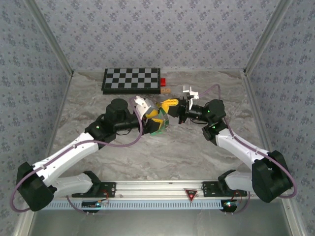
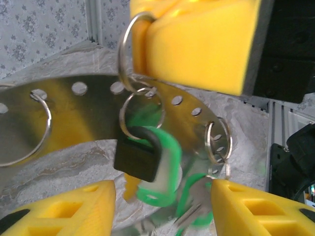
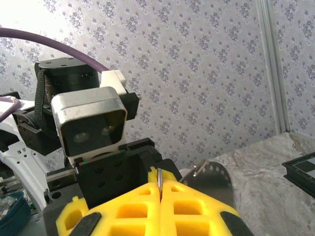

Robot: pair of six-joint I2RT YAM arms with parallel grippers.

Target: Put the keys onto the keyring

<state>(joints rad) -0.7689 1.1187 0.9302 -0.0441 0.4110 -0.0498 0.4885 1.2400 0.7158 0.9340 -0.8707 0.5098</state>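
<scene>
Keyring (image 2: 93, 105): flat metal band w/ punched holes, mid-table btwn both grippers in the top view. Green-headed keys (image 2: 167, 140) + a black-headed key (image 2: 140, 158) hang off it. At 3 o'clock the right gripper (image 3: 160, 183), fingers closed on a wire ring (image 2: 131, 49) linked to the band. At 9 the left gripper (image 2: 162, 189), fingers apart, keys btwn them. Chessboard (image 1: 132, 80) at 11.

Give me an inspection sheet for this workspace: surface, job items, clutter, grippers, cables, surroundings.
Surface: marbled table.
Job's things: perforated metal keyring held up between the arms; green keys hang below it.
Clutter: checkerboard, red block and tan piece at the back.
Grippers: right gripper shut on a split ring at the keyring's edge; left gripper open, keys between its fingers.
Cables: purple cables loop along both arms.
Surroundings: patterned walls.
</scene>
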